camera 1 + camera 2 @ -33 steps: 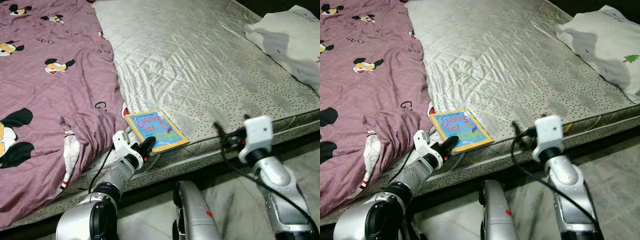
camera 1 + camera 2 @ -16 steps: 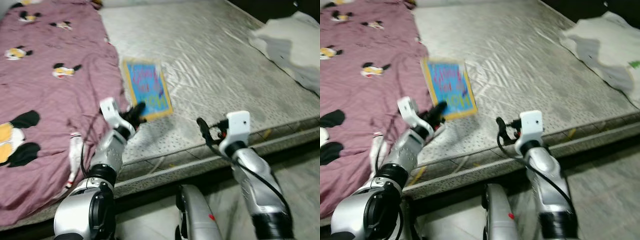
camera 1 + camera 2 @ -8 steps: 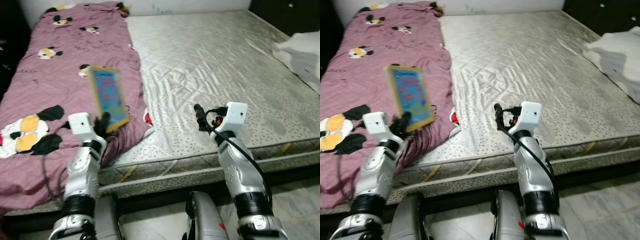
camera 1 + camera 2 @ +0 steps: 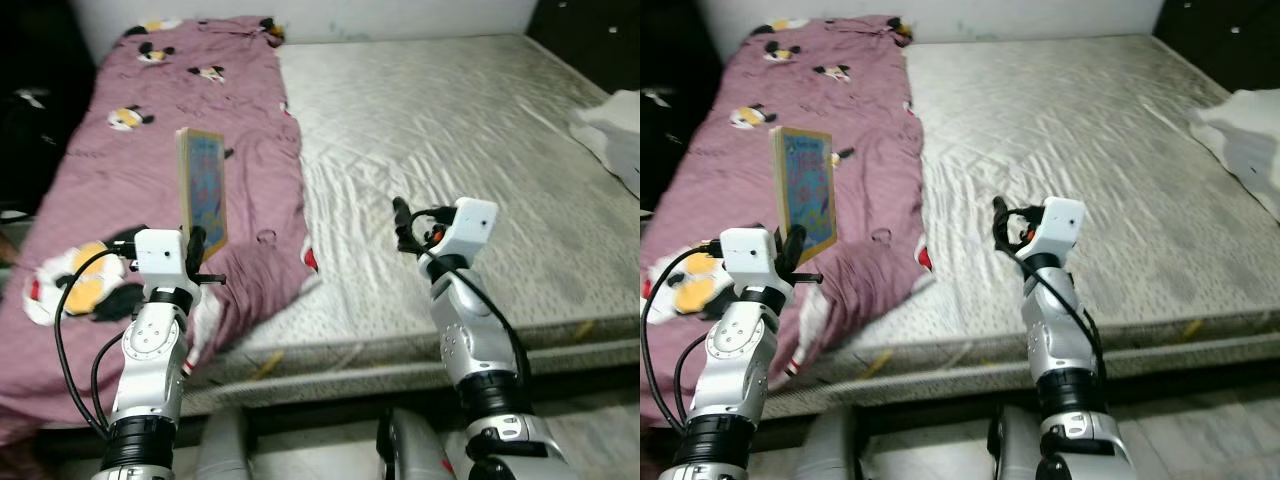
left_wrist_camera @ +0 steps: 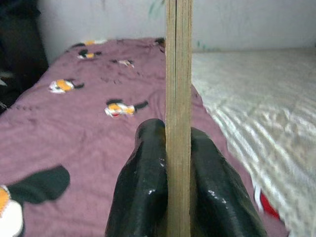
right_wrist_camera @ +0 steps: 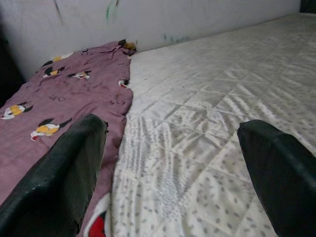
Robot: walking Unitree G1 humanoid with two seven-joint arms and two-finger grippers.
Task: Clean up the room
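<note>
Gripping the thin blue picture book [image 4: 201, 190] upright, long axis vertical, the left end effector [image 5: 170, 163] pinches its lower edge above the mauve cartoon-print blanket [image 4: 150, 130]; the right end effector [image 6: 173, 163] hovers open, empty, over the silver quilted mattress [image 4: 470, 110].

Both arms are silver-grey metal, built of rounded tubular segments joined by dark black rings at the joints. Each wrist ends in a boxy white housing with rounded corners. Black cables loop loosely out of the left wrist box and trail down beside the forearm; another black cable curls around the right wrist box, where a small red spot shows. The left pincer [image 5: 177, 148] and the right pincer [image 6: 177, 163] have long, glossy black, round-tipped fingers [image 6: 59, 173].
</note>
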